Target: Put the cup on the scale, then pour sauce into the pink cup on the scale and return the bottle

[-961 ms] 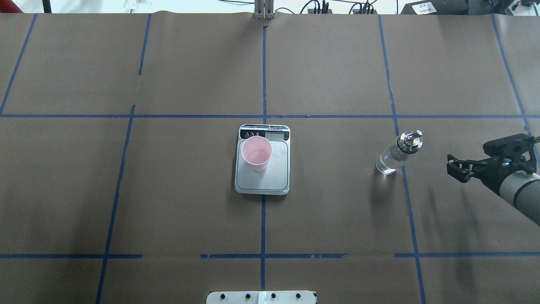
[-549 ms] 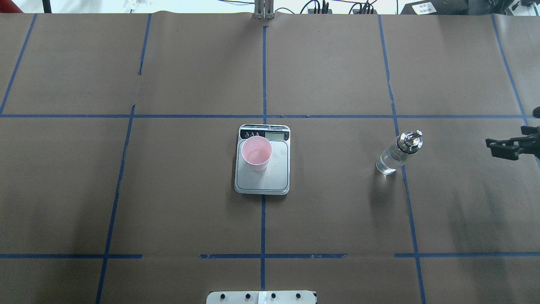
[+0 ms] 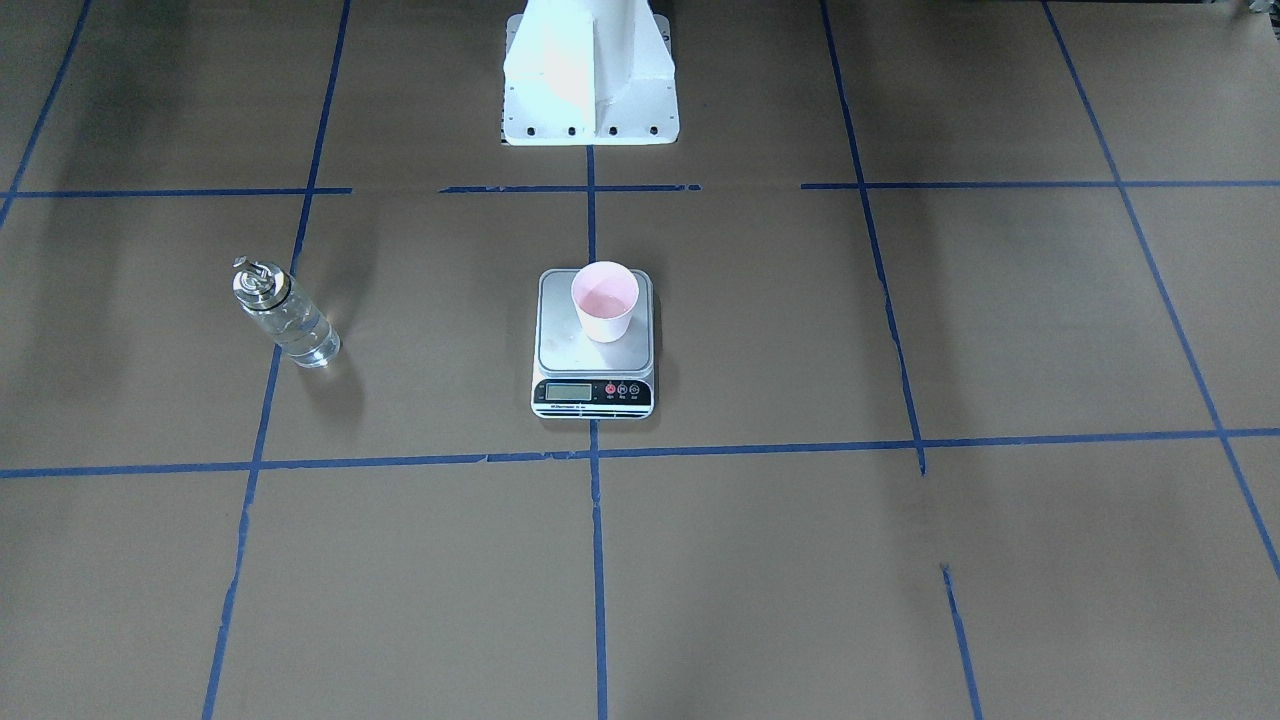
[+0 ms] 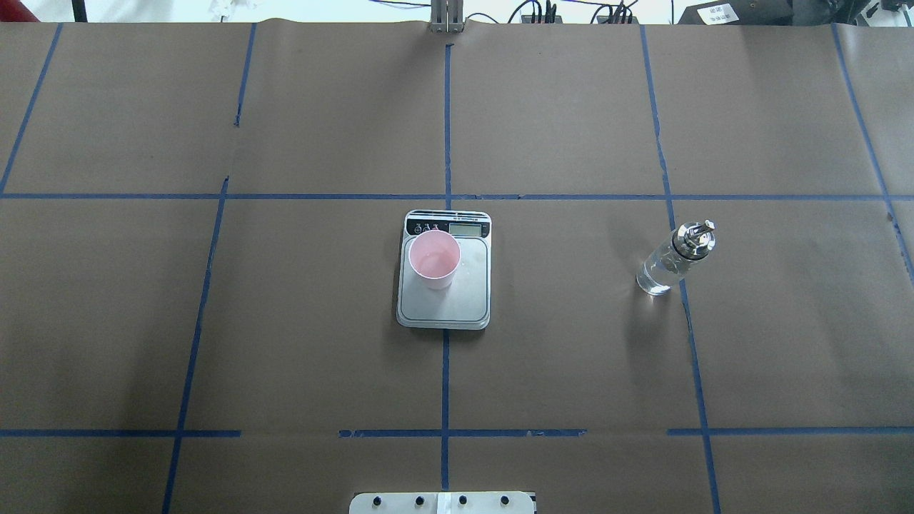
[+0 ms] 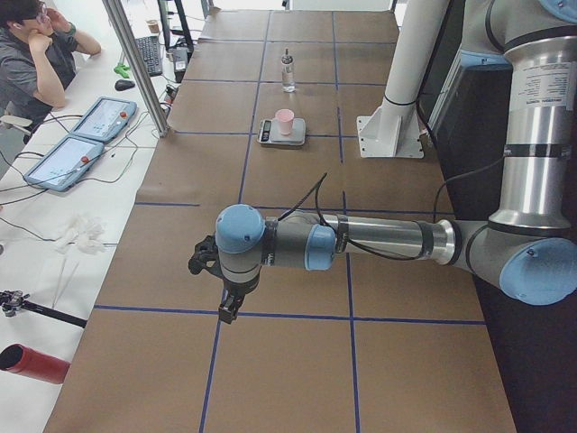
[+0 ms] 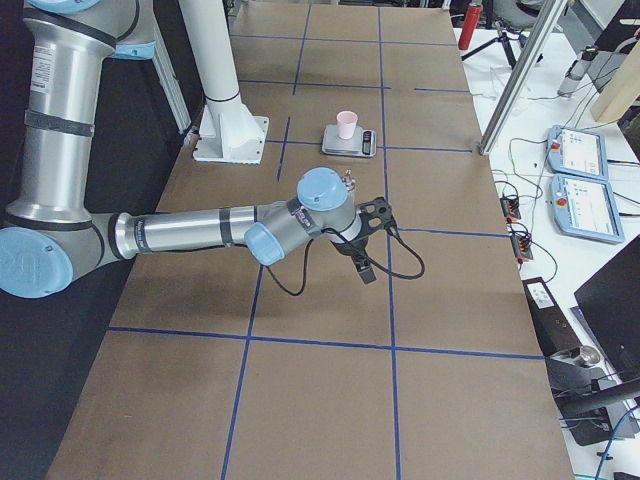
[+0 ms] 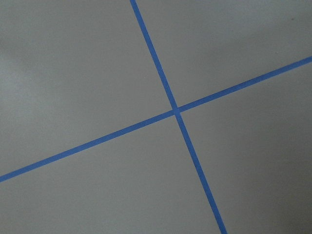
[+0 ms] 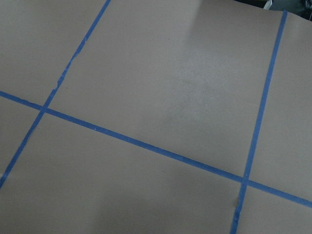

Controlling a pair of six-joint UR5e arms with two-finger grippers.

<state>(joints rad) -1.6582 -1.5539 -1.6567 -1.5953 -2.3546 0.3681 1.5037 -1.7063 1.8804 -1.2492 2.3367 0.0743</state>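
One cup (image 4: 434, 257), one scale (image 4: 457, 300), one bottle (image 4: 660, 270), two arms, a left arm (image 5: 379, 239) and a right arm (image 6: 190, 232), one person (image 5: 32, 63), two tablets (image 5: 104, 117)

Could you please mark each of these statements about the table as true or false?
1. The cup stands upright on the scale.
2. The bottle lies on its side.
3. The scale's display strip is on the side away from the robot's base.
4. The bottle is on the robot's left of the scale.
1. True. The cup stands upright on the plate of the scale.
2. False. The bottle stands upright on the table, with its metal cap on top.
3. True. In the front-facing view the display strip is at the edge farthest from the robot's base.
4. False. The bottle is on the robot's right of the scale, well apart from it.
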